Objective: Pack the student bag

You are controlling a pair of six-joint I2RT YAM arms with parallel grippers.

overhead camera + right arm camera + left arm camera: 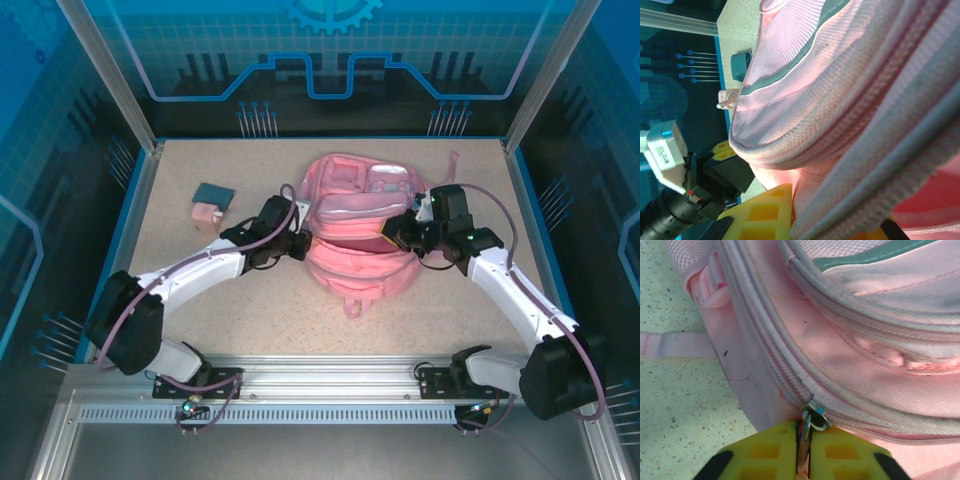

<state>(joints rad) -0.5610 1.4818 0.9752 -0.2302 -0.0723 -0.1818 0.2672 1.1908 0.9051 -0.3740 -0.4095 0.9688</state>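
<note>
Top external: toward surface's (250, 310) back-left corner, dark blue book (213, 193), small pink block (207, 213) just beside. Left gripper (300, 243) pinched on zipper pull (814, 416) at left flank of student bag (350, 200), lying mid-surface toward back edge. Right gripper (395, 232) clenched on its right-side fabric.

Both arms (195, 268) are white-shelled with black joints, purple cables (500, 215) (loosely looped) and yellow jaws.
</note>
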